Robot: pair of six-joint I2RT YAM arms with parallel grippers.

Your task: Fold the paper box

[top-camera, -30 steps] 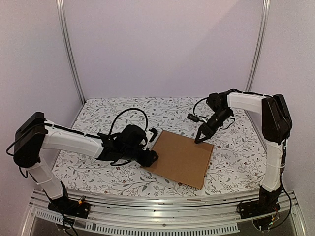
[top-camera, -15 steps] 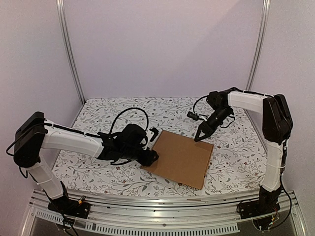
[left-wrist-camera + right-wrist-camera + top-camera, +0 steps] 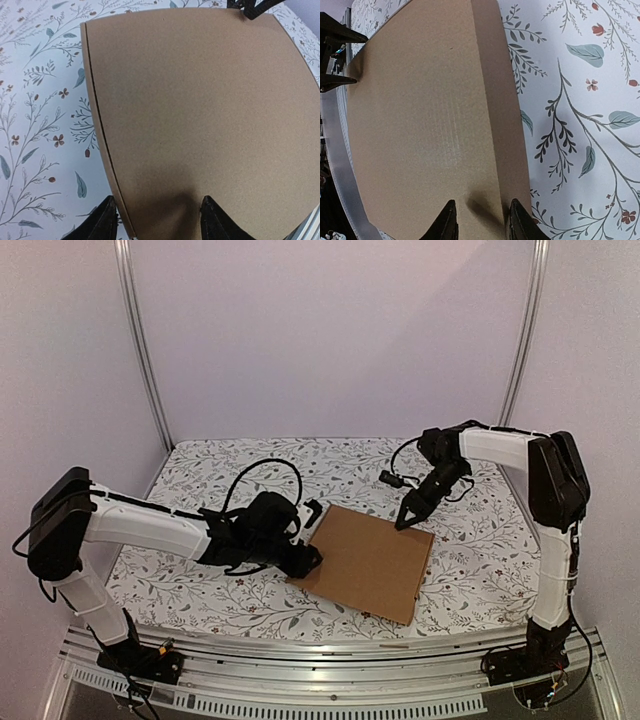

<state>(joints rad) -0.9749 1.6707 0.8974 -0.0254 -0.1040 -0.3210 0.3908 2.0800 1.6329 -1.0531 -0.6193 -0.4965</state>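
Squarely mid-table on the floral cloth [image 3: 470,570], lying flat and closed: paper box [image 3: 370,560]. At its 9 o'clock edge, left gripper [image 3: 310,535], jaws apart, straddling the box's rim. At 1 o'clock, right gripper [image 3: 405,520], jaws narrowly parted over the lid, gripping nothing.

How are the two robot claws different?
The left gripper spreads its jaws wider than the right gripper. The left gripper straddles the left edge of the paper box; the right gripper points down at its far edge. Both are black, open and at the box.
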